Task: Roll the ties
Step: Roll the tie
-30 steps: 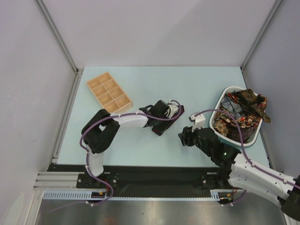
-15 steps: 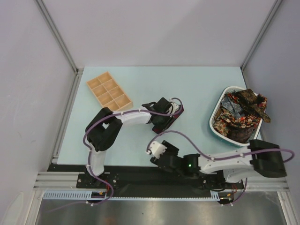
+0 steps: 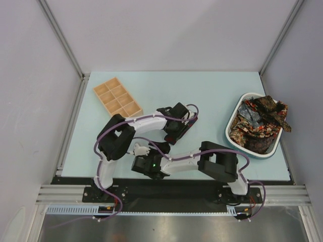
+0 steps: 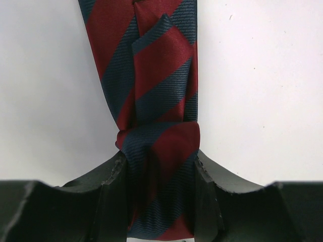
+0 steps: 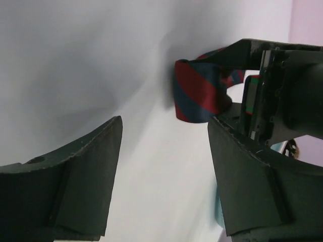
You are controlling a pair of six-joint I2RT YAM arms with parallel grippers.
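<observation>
navy-and-red striped tie (image 4: 161,96) stretches across the pale table (image 3: 212,96), and your left gripper (image 4: 159,171) is pinching its folded end between both fingers. your right gripper (image 5: 164,171) hangs near that end, fingers spread with nothing between them. the other ties (image 3: 260,126) sit heaped in the white basket (image 3: 232,118) at your right, well apart from the wooden tray (image 3: 117,99).
</observation>
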